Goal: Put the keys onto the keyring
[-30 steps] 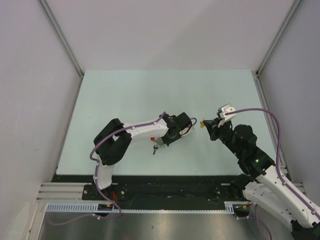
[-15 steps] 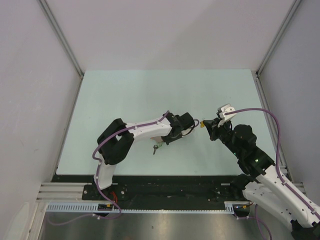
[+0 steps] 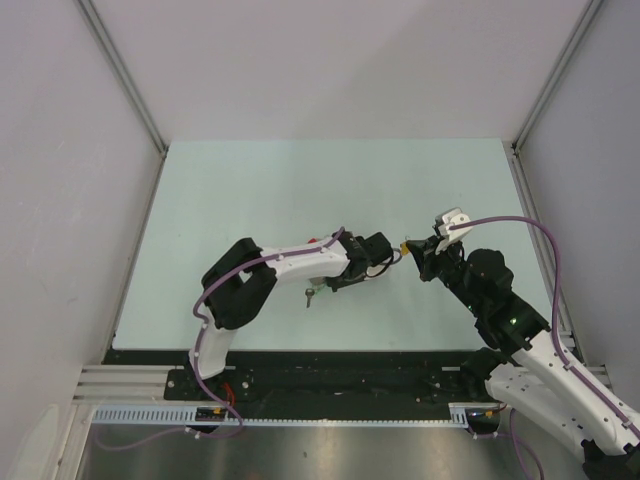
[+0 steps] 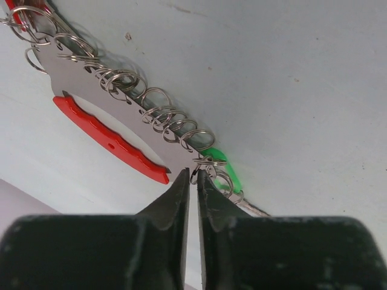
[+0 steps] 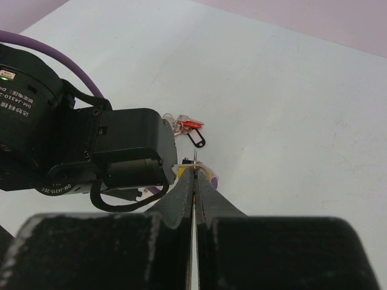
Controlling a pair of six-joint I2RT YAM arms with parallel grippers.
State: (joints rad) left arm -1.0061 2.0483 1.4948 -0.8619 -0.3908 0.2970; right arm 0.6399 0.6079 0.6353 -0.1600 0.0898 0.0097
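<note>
In the left wrist view the keyring point(image 4: 121, 112) is a pale grey plate with a red curved band point(image 4: 109, 136) and a row of wire rings. A green key point(image 4: 221, 164) hangs on one end ring. My left gripper point(image 4: 193, 175) is opening at the wire ring at that end, its jaws only a sliver apart. From above, the left gripper point(image 3: 392, 255) meets my right gripper point(image 3: 410, 248) at mid-table. The right gripper point(image 5: 195, 168) is shut on the yellow key point(image 5: 181, 171), with the metal sticking up past its tips. A red key point(image 5: 190, 125) with a black tag lies on the table beyond.
The loose key point(image 3: 311, 293) lies on the pale green table point(image 3: 250, 190), just in front of the left forearm. Grey walls and metal rails close the table on three sides. The left gripper's black body point(image 5: 103, 151) fills the left of the right wrist view.
The left gripper has turned a little, its tips staying in place. The right arm has stayed still, and the loose key has not moved.
</note>
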